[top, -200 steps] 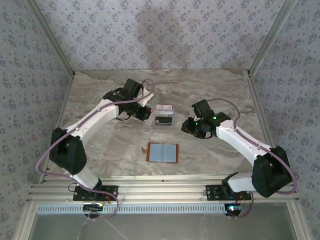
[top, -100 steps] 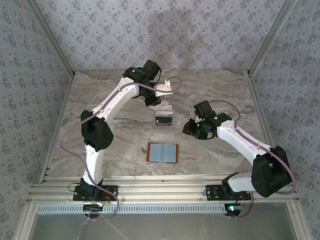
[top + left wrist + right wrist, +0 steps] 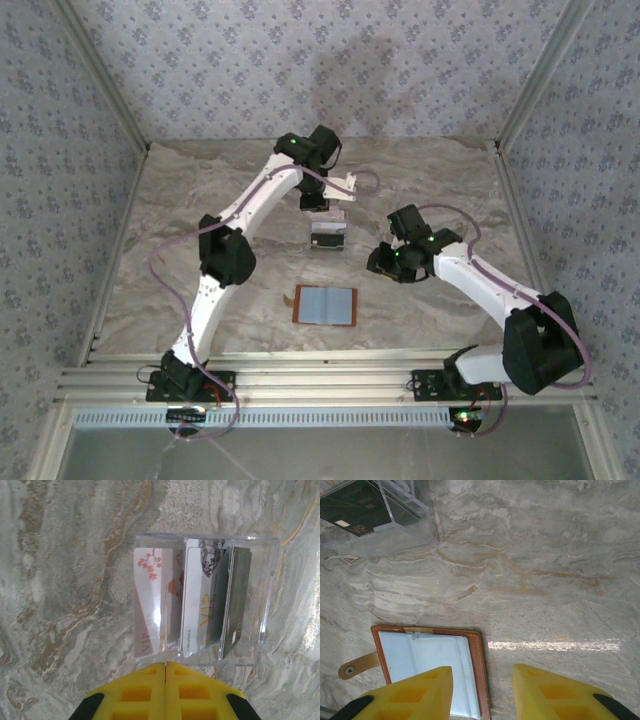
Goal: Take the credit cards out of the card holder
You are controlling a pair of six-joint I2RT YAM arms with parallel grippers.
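Marble-patterned grey tabletop (image 3: pixel 200 200) carries a small orange-brown leather bifold card holder (image 3: pixel 325 305). It lies open and flat in the middle toward the near edge, its pale blue-grey lining facing up and a short snap tab sticking out at its left. Farther back, well apart from the card holder, stands a clear see-through plastic box (image 3: pixel 328 238). Inside it the credit cards (image 3: pixel 200 600) stand on edge side by side: a whitish-pink card with a blossom print (image 3: pixel 152 605), a white card lettered VIP (image 3: pixel 197 615) and a dark, nearly black card (image 3: pixel 235 600). The left gripper (image 3: pixel 165 666) hangs just beyond the box on its far side, pointing down, its yellow fingers pressed together with nothing between them. The right gripper (image 3: pixel 482 692) hovers to the right of the box and farther back than the card holder. Its yellow fingers are partly open and hold nothing, with bare marble showing in the gap.
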